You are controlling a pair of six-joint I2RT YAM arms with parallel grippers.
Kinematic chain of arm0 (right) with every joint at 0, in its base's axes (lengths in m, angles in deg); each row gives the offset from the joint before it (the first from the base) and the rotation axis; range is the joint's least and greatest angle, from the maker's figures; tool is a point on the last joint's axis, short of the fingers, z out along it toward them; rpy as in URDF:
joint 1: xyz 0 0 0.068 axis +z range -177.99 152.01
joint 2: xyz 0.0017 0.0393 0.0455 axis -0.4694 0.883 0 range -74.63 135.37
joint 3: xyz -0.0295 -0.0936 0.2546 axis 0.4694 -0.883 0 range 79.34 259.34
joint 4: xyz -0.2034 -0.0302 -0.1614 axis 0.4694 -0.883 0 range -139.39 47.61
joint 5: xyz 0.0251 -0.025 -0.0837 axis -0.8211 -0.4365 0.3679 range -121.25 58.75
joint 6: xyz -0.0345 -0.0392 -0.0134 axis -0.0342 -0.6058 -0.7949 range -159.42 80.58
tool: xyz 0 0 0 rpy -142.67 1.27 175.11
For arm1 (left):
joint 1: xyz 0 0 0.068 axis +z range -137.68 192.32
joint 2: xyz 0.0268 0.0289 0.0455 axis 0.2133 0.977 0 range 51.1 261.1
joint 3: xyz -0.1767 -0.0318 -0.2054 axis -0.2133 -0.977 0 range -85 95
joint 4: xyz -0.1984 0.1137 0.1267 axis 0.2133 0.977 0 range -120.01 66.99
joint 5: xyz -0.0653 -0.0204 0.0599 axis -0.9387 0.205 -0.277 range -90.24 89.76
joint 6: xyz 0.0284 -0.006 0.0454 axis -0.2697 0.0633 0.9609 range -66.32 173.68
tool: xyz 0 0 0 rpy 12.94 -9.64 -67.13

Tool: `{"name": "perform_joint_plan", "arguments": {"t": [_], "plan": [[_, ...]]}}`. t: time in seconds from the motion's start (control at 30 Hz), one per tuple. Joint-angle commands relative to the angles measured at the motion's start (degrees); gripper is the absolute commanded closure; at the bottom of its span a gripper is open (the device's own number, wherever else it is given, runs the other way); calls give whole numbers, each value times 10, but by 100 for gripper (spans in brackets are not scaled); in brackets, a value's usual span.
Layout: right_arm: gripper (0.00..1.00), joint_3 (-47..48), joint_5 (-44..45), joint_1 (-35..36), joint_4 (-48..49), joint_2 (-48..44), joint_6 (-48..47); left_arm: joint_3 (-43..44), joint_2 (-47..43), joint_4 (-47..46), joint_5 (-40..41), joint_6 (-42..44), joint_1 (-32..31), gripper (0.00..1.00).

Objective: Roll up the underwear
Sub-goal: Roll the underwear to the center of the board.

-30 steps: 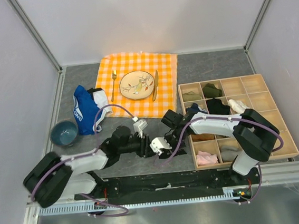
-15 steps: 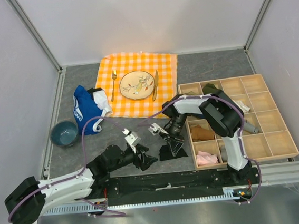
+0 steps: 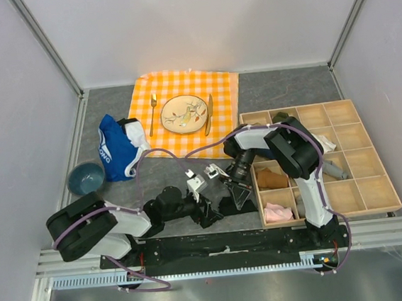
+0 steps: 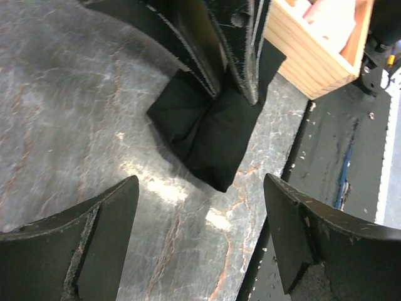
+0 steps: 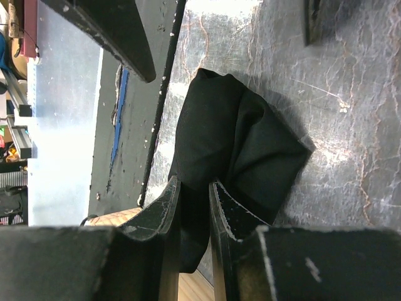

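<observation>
Nearest, the left end effector (image 4: 202, 182) gapes wide just short of the one black underwear (image 4: 207, 135), bundled on the counter (image 4: 75, 113). The right end effector (image 5: 193, 188) pinches its fabric. Farther back: one bowl (image 3: 86, 178), one blue garment (image 3: 117, 146), one plate (image 3: 184, 114).

I see bare table (image 4: 75, 94) left of underwear (image 4: 207, 135), out toward bowl (image 3: 86, 178): widest lane. Left gripper (image 4: 201, 182) fingers spread wide, strip of bare table between them and fabric, nothing lying in that gap. Right gripper (image 5: 194, 185) fingers pinch fabric fold from side opposite left gripper, so that side blocked for me. Wooden tray (image 4: 313, 63) wall just beside underwear: tight there. Black base rail (image 4: 338, 157) runs close along table edge, little room on that side. Blue garment (image 3: 114, 152) well apart, no hindrance.
</observation>
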Motion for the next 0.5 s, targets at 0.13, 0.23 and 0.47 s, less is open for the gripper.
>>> {"name": "perform_joint_plan", "arguments": {"t": [0.13, 0.23, 0.47], "plan": [[83, 18, -17, 1, -10, 6, -19, 26, 62, -89, -49, 18, -2, 17], [82, 17, -17, 2, -9, 4, -17, 45, 93, -86, -49, 17, -2, 23], [82, 15, -15, 1, -3, 2, -12, 61, 157, -89, -57, -4, -1, 64]]}}
